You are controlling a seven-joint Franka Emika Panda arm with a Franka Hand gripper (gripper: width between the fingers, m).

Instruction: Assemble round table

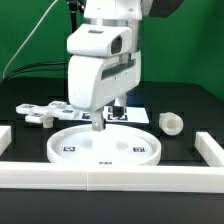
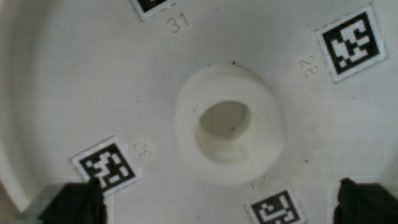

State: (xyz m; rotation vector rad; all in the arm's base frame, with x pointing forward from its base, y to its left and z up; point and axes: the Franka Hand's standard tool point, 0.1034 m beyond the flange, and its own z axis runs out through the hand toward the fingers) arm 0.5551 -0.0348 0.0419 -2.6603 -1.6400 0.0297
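Note:
The large round rimmed disc (image 1: 105,147) lies flat on the black table near the front rail. In the wrist view the disc (image 2: 107,80) fills the frame, with its raised hub and centre hole (image 2: 228,122) and several square tags (image 2: 352,40). My gripper (image 1: 97,125) hangs just above the disc's middle, open and empty, and the wrist view shows the gripper (image 2: 221,205) with its dark fingertips (image 2: 71,203) far apart over the disc surface near the hub. The four-armed cross piece (image 1: 40,110) lies at the exterior view's left. The short cylindrical post (image 1: 172,122) lies at the right.
White border rails run along the front (image 1: 110,180), the exterior view's right (image 1: 210,150) and left (image 1: 5,135). The marker board (image 1: 133,113) lies behind the disc, partly hidden by the arm.

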